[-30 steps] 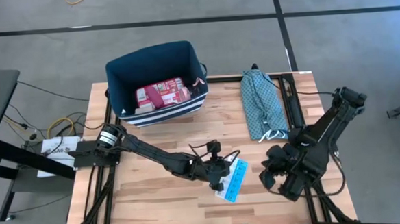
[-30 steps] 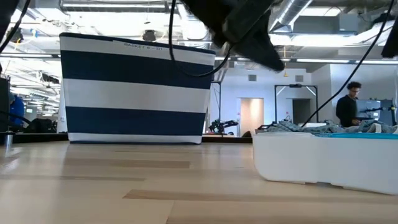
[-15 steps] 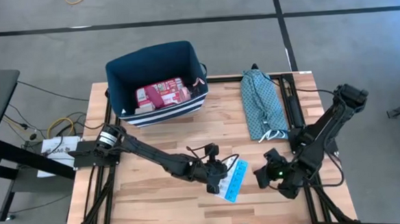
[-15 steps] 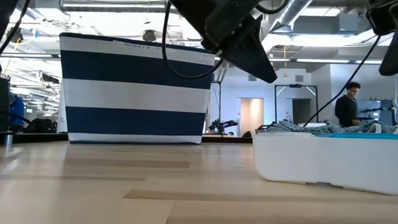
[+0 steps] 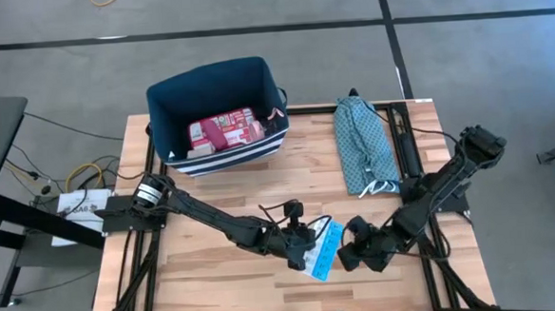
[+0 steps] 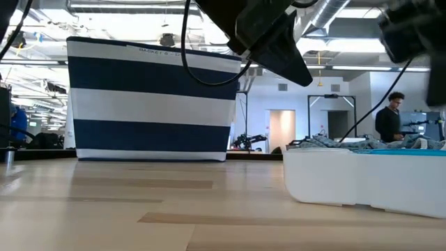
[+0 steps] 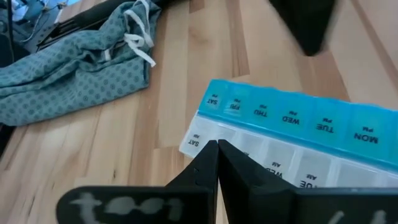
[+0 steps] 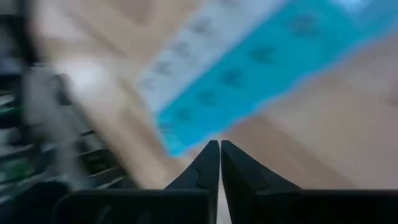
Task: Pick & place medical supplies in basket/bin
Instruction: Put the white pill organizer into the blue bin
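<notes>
pill organizer (image 7: 292,134): sat fri thu wed tue mon | left gripper (image 7: 217,144): clenched empty | right gripper (image 8: 219,144): clenched empty

A light-blue pill organizer strip (image 5: 323,250) with a white half and day-lettered lids is seen lying flat and slanted on the wood in the lower centre-right of the high view, its compartments closed. A rectangular dark navy fabric bin (image 5: 165,99) with white stripes near its base is stood upright in the upper left-centre of the same view, open at the top. Inside the bin a red-and-white first-aid case (image 5: 225,131) is laid flat on the floor.
</notes>
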Motion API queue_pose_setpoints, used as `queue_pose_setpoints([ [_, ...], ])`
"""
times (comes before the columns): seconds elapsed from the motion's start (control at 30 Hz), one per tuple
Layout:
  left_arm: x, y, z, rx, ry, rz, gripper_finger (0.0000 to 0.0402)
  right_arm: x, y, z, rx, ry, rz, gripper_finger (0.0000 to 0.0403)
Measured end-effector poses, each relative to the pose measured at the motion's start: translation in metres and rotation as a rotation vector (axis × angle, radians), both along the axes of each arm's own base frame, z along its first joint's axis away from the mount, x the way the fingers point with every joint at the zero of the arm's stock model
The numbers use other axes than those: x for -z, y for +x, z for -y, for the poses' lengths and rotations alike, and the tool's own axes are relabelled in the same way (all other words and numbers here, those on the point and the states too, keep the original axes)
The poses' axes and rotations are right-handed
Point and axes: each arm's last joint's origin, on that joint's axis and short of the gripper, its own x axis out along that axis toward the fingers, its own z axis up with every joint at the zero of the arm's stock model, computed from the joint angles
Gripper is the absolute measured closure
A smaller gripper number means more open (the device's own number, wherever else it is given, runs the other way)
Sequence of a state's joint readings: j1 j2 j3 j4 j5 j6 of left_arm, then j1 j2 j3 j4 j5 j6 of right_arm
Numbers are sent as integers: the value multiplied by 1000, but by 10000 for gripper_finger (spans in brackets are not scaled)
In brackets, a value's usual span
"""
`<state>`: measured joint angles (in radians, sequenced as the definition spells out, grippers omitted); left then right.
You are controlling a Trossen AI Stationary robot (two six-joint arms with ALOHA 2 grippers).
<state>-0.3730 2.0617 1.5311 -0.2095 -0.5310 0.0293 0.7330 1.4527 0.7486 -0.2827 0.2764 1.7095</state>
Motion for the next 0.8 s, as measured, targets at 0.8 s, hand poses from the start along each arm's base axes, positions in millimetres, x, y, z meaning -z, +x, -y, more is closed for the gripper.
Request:
queue_pose_setpoints([
  [0.8, 12, -12, -3, -48, -34, -152, 401, 22, 22, 2, 31, 73, -50, 238],
])
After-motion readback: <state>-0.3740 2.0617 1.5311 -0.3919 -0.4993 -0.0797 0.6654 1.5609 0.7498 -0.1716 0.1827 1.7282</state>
